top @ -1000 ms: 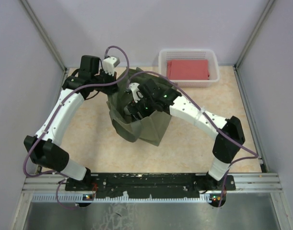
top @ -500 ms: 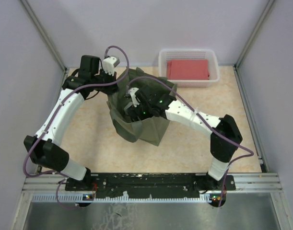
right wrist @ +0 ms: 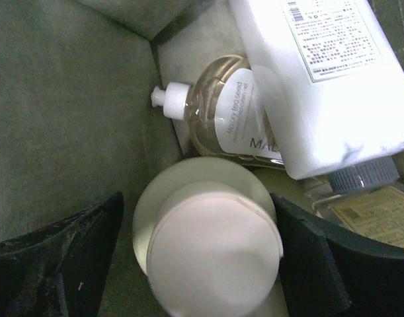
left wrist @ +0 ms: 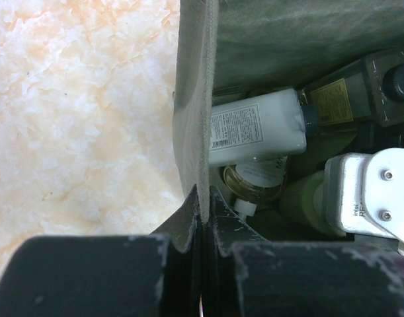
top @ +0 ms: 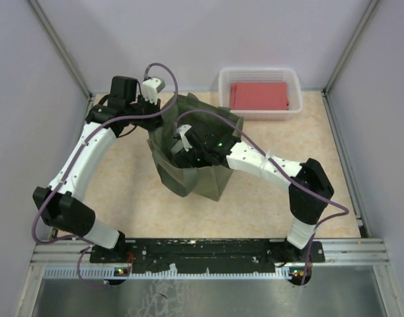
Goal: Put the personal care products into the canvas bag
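Observation:
The olive-green canvas bag (top: 188, 179) stands upright mid-table. My left gripper (top: 161, 111) is shut on its far-left rim, the fabric edge (left wrist: 198, 99) pinched between the fingers (left wrist: 203, 198). My right gripper (top: 182, 148) is down inside the bag and open (right wrist: 195, 198). A round bottle with a cream cap (right wrist: 215, 257) sits between its fingers, with a small gap on the left side. Beside it lie a white square bottle (right wrist: 321, 79), a clear yellowish bottle (right wrist: 228, 112) and another labelled one (right wrist: 373, 221). The left wrist view shows the white bottle (left wrist: 254, 129) and the clear one (left wrist: 254, 181).
A white lattice basket (top: 260, 70) holding a red folded cloth (top: 259, 96) stands at the back right. Grey walls close in the table on three sides. The right wrist's white camera housing (left wrist: 367, 198) fills part of the bag's opening.
My right arm has moved deeper into the bag. The left arm and the bag's rim have stayed put.

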`<state>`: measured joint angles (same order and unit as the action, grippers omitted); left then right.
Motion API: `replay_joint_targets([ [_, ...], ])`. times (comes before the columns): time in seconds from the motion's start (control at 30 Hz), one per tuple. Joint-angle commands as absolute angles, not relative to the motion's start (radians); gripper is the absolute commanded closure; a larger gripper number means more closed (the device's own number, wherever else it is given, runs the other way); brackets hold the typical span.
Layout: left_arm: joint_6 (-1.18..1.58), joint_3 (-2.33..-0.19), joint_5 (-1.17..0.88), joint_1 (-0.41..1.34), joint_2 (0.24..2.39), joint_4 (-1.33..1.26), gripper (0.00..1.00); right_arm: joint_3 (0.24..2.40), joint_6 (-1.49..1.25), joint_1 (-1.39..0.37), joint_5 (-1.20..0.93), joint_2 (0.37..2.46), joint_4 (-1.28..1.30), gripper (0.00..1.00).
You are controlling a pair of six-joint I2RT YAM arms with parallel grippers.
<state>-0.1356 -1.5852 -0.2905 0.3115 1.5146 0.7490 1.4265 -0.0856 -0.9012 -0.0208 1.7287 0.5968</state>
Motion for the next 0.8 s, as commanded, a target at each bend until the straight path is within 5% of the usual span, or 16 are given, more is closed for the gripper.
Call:
replay_joint_targets([
  [0.0, -0.147, -1.628, -0.29, 0.302, 1.477, 0.684, 0.99, 1.467, -0.086, -0.911, -0.033, 1.619, 0.62, 0.05],
  [0.43, -0.14, -1.647, -0.286, 0.301, 1.486, 0.692, 0.96, 1.662, -0.06, -0.84, 0.061, 1.406, 0.738, 0.01],
  [0.5, -0.136, -1.66, -0.284, 0.302, 1.49, 0.693, 0.84, 1.696, -0.048, -0.808, 0.08, 1.385, 0.759, 0.01],
  [0.6, -0.132, -1.681, -0.277, 0.302, 1.495, 0.698, 0.48, 1.727, -0.032, -0.751, 0.106, 1.359, 0.774, 0.01],
  [0.77, -0.119, -1.714, -0.273, 0.302, 1.487, 0.688, 0.06, 1.719, -0.005, -0.654, 0.129, 1.317, 0.761, 0.01],
])
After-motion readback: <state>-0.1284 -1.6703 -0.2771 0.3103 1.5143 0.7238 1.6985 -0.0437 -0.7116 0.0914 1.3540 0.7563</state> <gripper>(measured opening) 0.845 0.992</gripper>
